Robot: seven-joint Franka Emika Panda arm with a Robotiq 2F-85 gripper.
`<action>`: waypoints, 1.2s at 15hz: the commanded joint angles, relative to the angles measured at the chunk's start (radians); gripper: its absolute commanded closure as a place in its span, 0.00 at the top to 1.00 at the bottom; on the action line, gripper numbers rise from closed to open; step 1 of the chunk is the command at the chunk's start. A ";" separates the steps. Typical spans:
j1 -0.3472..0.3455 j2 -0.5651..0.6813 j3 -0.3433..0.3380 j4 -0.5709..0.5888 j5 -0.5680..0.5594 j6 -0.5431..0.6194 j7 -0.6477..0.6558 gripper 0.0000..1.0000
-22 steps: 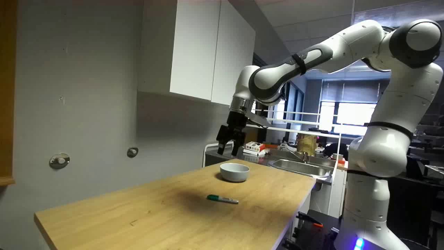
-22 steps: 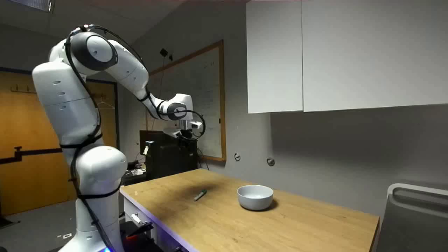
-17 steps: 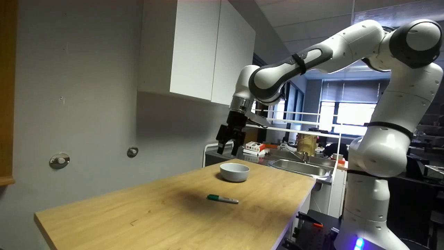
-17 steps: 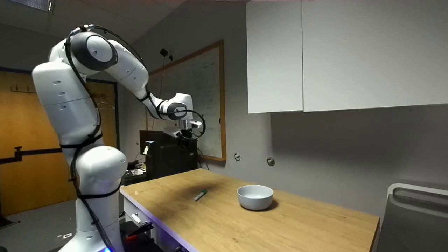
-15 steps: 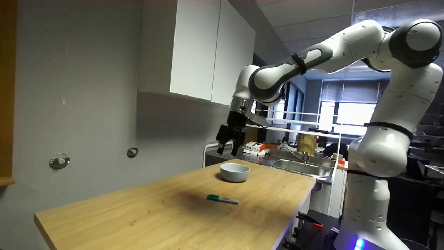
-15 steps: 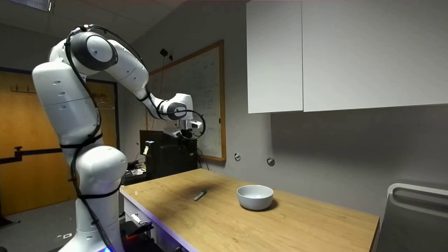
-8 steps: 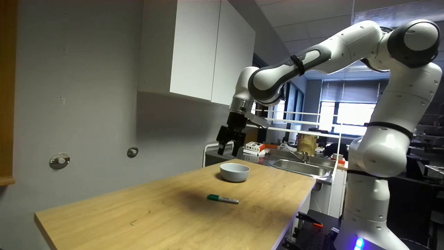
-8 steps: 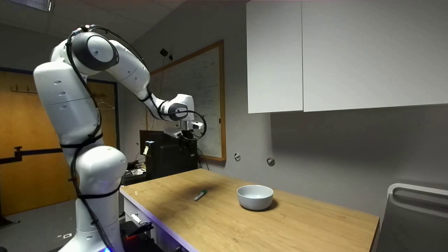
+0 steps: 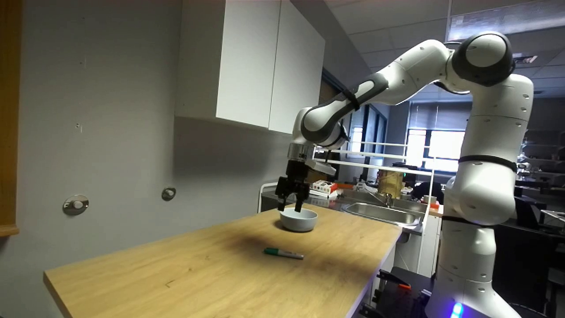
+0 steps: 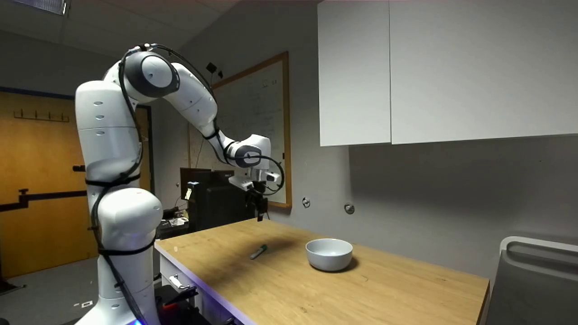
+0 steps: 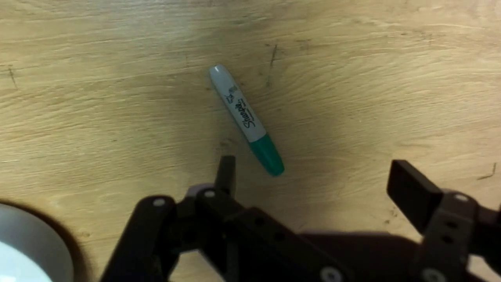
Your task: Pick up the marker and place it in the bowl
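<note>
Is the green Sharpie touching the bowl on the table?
Apart. In the wrist view, wooden tabletop shows between the green-capped Sharpie marker and the grey-white bowl; both exterior views show a gap too.

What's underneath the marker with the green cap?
Wood-grain tabletop: it shows all around the marker, but the strip directly beneath is covered, so anything there can't be seen.
</note>
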 commanded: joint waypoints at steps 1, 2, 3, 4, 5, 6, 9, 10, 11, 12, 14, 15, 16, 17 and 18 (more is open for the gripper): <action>-0.013 0.133 -0.017 0.092 0.034 -0.077 -0.130 1.00; -0.019 0.169 -0.016 0.098 0.014 -0.097 -0.150 1.00; -0.023 0.195 -0.015 0.106 -0.001 -0.115 -0.160 1.00; -0.028 0.224 -0.015 0.107 -0.021 -0.124 -0.169 1.00; -0.034 0.252 -0.015 0.113 -0.036 -0.135 -0.177 1.00; -0.038 0.281 -0.015 0.117 -0.049 -0.138 -0.183 1.00; -0.045 0.364 -0.015 0.145 -0.094 -0.151 -0.176 1.00; -0.045 0.388 -0.015 0.158 -0.110 -0.159 -0.169 1.00; -0.042 0.412 -0.014 0.173 -0.129 -0.160 -0.160 0.91; -0.040 0.430 -0.014 0.187 -0.145 -0.163 -0.152 0.75; -0.038 0.461 -0.013 0.220 -0.164 -0.178 -0.144 0.59; -0.038 0.469 -0.012 0.236 -0.171 -0.196 -0.141 0.52; -0.040 0.472 -0.012 0.250 -0.174 -0.212 -0.141 0.45; -0.041 0.476 -0.014 0.263 -0.177 -0.225 -0.139 0.36; -0.042 0.479 -0.015 0.274 -0.179 -0.237 -0.138 0.30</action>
